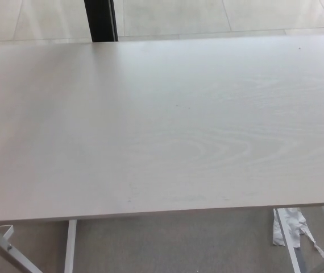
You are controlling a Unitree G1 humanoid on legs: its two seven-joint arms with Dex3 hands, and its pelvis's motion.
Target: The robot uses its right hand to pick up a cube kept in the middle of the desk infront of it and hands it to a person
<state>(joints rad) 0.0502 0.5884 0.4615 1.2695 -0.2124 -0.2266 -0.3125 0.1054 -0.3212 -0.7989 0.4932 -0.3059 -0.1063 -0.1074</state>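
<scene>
A pale wood-grain desk [162, 131] fills most of the head view. No cube shows anywhere on its top. Neither of my hands nor any part of my arms is in the picture. No person is visible either.
A dark vertical post [100, 20] stands beyond the desk's far edge at upper left. White desk legs [70, 245] show below the near edge. A crumpled white scrap [291, 227] lies on the grey floor at lower right. Light floor tiles lie behind the desk.
</scene>
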